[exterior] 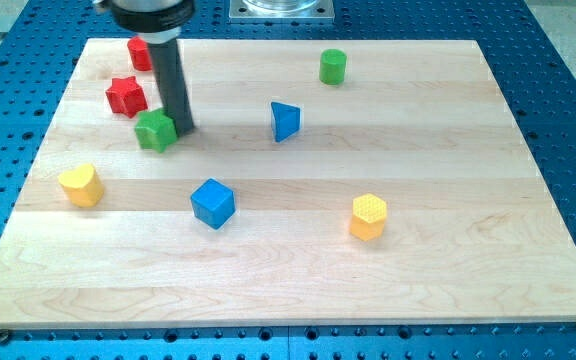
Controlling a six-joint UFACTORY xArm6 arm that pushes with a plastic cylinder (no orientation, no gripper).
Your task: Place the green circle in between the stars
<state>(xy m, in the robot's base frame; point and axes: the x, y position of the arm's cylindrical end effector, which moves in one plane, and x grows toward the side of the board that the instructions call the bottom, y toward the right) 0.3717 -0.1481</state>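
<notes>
The green circle (333, 66), a short cylinder, stands near the view's top, right of centre. A red star (126, 96) lies at the upper left. A green star (155, 130) lies just below and right of it. My tip (181, 128) rests on the board right against the green star's right side. The green circle is far to the right of my tip and of both stars.
A red block (140, 52) sits at the top left, partly hidden behind the rod. A blue triangle (285, 121), a blue cube (213, 203), a yellow heart (81, 185) and a yellow hexagon (368, 217) lie on the wooden board (448, 150).
</notes>
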